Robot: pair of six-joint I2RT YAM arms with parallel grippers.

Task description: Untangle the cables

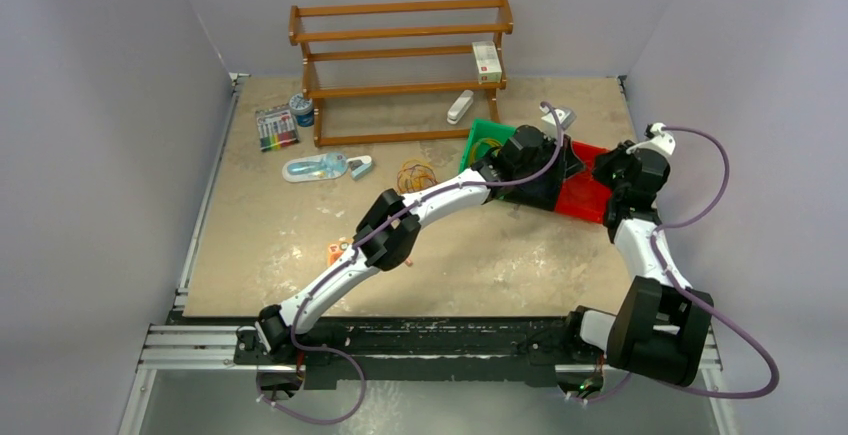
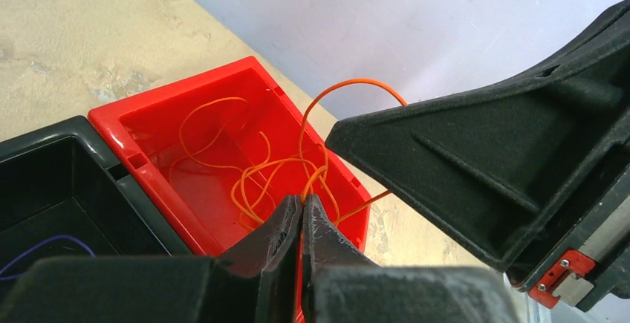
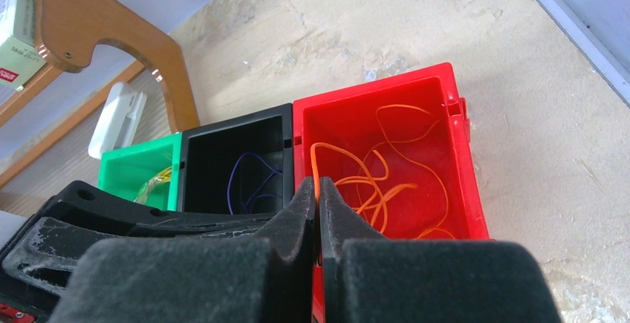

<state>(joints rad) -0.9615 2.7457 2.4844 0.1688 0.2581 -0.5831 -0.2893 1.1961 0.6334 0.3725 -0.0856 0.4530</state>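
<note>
Left wrist view has the left jaws clenched on a strand of the orange cable (image 2: 256,178), whose loose loops hang just ahead of and below them into the red bin (image 2: 141,167). The right jaws, close alongside, pinch the same cable. Both wrist views show a blue cable (image 3: 245,178) in the black bin (image 3: 212,161) beside it. Only the top view shows the leftover tangle (image 1: 415,176), well apart on the surface (image 1: 500,255) and nearer the left arm (image 1: 430,200).

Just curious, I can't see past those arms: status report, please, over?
Left claw and right claw both shut, pinching orange cable over red bin. Blue cable in black bin. Loose tangle on table. Nothing blocking.
</note>
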